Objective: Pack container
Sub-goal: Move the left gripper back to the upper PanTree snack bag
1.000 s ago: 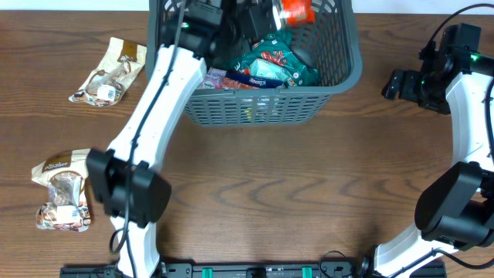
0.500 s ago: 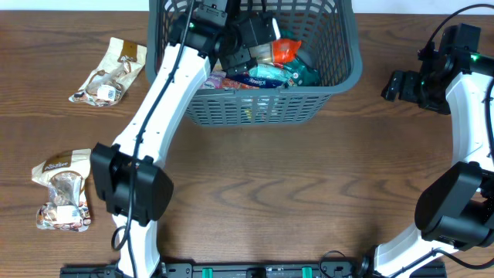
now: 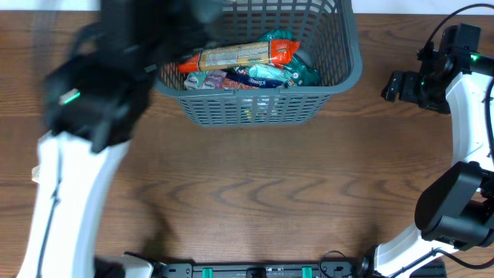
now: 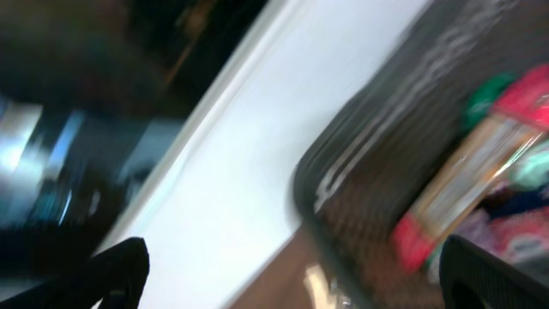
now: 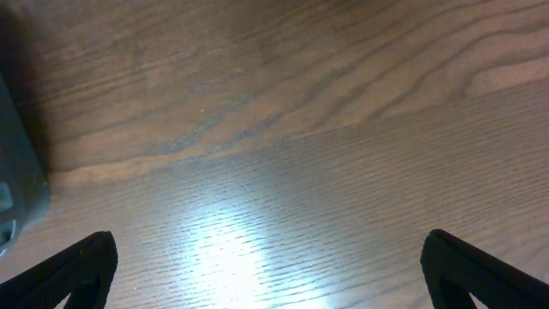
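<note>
The brown wooden table (image 3: 255, 193) fills the overhead view. The left arm (image 3: 85, 116) is a big blurred shape along the left side, rising toward the far left corner and covering much of what lies there. The basket (image 3: 262, 104) stands on the table at the far edge, about mid-width, upright, with its near wall facing the robot. The right arm (image 3: 463, 100) stands at the right edge, bent inward toward the basket but apart from it. Inside the basket a long packet (image 3: 231, 55) with an orange end lies across the top of the pile, over teal packets (image 3: 289, 73). The left gripper (image 4: 300, 283) is spread wide with nothing between the jaws, though its view is smeared and looks toward the basket's rim. The right gripper (image 5: 279, 275) is likewise spread and empty above bare wood.
</note>
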